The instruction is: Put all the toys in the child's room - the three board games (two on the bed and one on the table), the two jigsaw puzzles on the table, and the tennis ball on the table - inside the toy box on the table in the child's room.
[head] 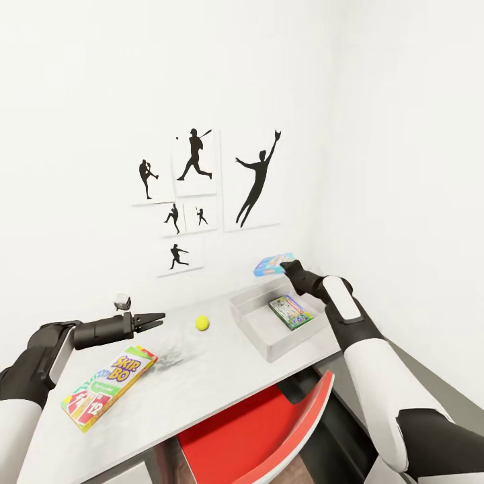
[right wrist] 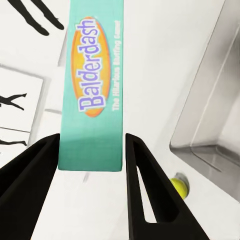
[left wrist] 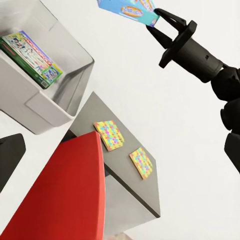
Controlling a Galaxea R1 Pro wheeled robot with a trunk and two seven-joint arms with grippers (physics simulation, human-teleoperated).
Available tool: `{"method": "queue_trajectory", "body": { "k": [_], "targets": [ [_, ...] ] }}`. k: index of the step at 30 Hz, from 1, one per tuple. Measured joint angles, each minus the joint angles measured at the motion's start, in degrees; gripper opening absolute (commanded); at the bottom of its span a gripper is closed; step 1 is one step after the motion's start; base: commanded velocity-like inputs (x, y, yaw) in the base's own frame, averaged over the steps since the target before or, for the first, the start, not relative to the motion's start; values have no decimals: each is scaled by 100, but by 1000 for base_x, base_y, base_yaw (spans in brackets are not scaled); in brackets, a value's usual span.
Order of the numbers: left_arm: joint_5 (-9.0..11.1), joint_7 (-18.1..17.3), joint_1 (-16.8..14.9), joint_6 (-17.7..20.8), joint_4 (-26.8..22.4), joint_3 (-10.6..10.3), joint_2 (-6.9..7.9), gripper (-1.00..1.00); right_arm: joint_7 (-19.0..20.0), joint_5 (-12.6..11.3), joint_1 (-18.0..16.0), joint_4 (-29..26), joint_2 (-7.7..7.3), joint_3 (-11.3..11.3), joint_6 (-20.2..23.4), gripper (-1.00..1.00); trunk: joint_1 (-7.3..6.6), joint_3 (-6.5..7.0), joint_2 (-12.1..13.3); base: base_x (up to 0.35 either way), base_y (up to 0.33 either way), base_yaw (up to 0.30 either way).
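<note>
Two board games are apart from the third: the white-and-green box [head: 291, 312] lies flat inside the grey toy box [head: 265, 339] at the right end of the table [head: 202, 383], while the smaller blue box [head: 272, 263] is up in the air above the far side of that bin, pinched at one end between the fingers of the right gripper [head: 285, 267]; in the right wrist view the same blue box [right wrist: 95, 85], lettered Balderdash, stands between the two black fingers [right wrist: 145, 190], which close on its lower edge; the left wrist view shows the right gripper [left wrist: 156, 21] holding the box [left wrist: 129, 9] by its corner. The SKIP-BO box [head: 107, 387] lies flat on the near left part of the table; the tennis ball [head: 202, 323] sits on the table top between the left gripper [head: 158, 318] and the toy box, touching neither. The left gripper hovers just above the table, empty, its fingers wide open. Two jigsaw puzzles [left wrist: 111, 135] lie side by side on a lower grey cabinet top [left wrist: 125, 172] in the left wrist view, beside a red chair [head: 269, 437]; black baseball player pictures [head: 195, 195] hang on the white wall behind.
</note>
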Motion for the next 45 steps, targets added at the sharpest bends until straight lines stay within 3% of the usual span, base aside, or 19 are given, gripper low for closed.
{"method": "queue_trajectory", "body": {
  "k": [12, 22, 30, 36, 38, 42, 45],
  "targets": [
    [-1, -1, 0, -18, 113, 0, -3, 100, -60, -13, 71, -18, 17, 40, -3, -100, 0, 0, 0, 0, 0, 0],
    [-6, 0, 0, -20, 121, 0, -7, 100, -448, -17, 74, -51, 18, 1, -21, -100, 0, 0, 0, 0, 0, 0],
    [-2, -8, 3, -21, 122, 1, 0, 100, -995, -49, 74, -383, 32, 0, -7, -100, 0, 1, 0, 0, 0, 0],
    [-3, -8, 4, -20, 122, 7, 0, 100, -1583, -71, 81, -840, 192, 1, -12, -100, 0, 0, 0, 0, 0, 0],
    [-2, -8, 4, -20, 122, 7, 0, 100, -1652, -135, 79, -884, 211, 0, 6, -100, 0, 0, 0, 0, 0, 0],
    [0, -16, 3, -21, 122, 8, 0, 100, -1737, -608, 81, -901, 220, 23, 55, -100, 0, 0, 0, 0, 0, 0],
    [0, -17, 4, -20, 122, 9, 0, 100, -1966, -698, 84, -868, 229, 57, 67, -100, 0, 0, 0, 0, 0, 0]
  ]
}}
